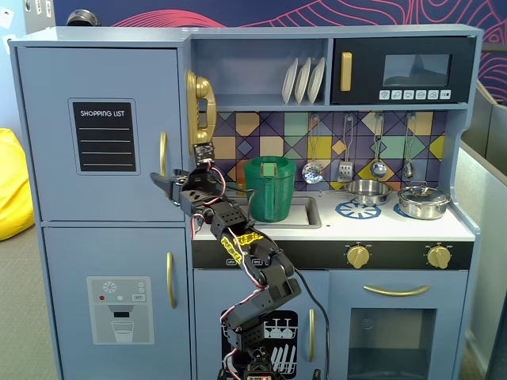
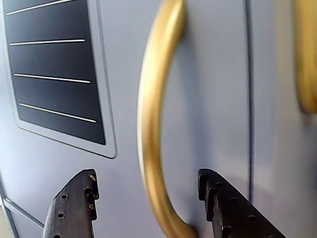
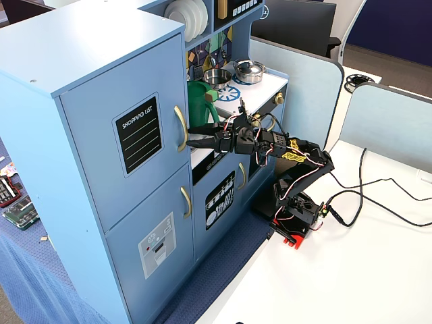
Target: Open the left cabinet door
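Note:
The left cabinet door (image 1: 47, 158) is light blue with a black "SHOPPING LIST" panel (image 1: 104, 136) and a curved gold handle (image 1: 163, 153). It looks shut and flush in both fixed views (image 3: 88, 182). My gripper (image 1: 164, 181) is open at the handle's lower end. In the wrist view the handle (image 2: 151, 114) runs down between the two dark fingers (image 2: 74, 208), one on each side, neither touching it; the gripper (image 2: 147, 176) holds nothing. In a fixed view the gripper (image 3: 192, 138) reaches the handle (image 3: 180, 128) from the right.
A blue door with a grey dispenser panel (image 1: 119, 309) sits below. A green jug (image 1: 269, 188) stands in the sink just right of the arm, below and to the right of a gold toy phone (image 1: 200, 107). Pots (image 1: 424, 202) sit on the stove. The arm's base (image 3: 297, 216) and cables (image 3: 378, 202) are on a white table.

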Robot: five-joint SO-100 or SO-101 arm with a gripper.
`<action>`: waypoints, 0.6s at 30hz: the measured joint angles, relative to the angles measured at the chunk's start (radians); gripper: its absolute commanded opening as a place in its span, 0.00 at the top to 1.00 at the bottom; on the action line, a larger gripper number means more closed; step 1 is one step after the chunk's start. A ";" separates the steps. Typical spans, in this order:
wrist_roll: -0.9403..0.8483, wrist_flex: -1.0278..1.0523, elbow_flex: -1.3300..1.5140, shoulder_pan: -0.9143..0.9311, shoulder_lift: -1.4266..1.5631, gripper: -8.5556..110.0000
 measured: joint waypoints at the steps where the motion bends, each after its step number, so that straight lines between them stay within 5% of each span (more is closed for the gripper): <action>1: -0.012 -0.012 -0.005 -0.008 -0.014 0.77; 18: -0.268 -0.048 0.049 -0.291 0.028 0.79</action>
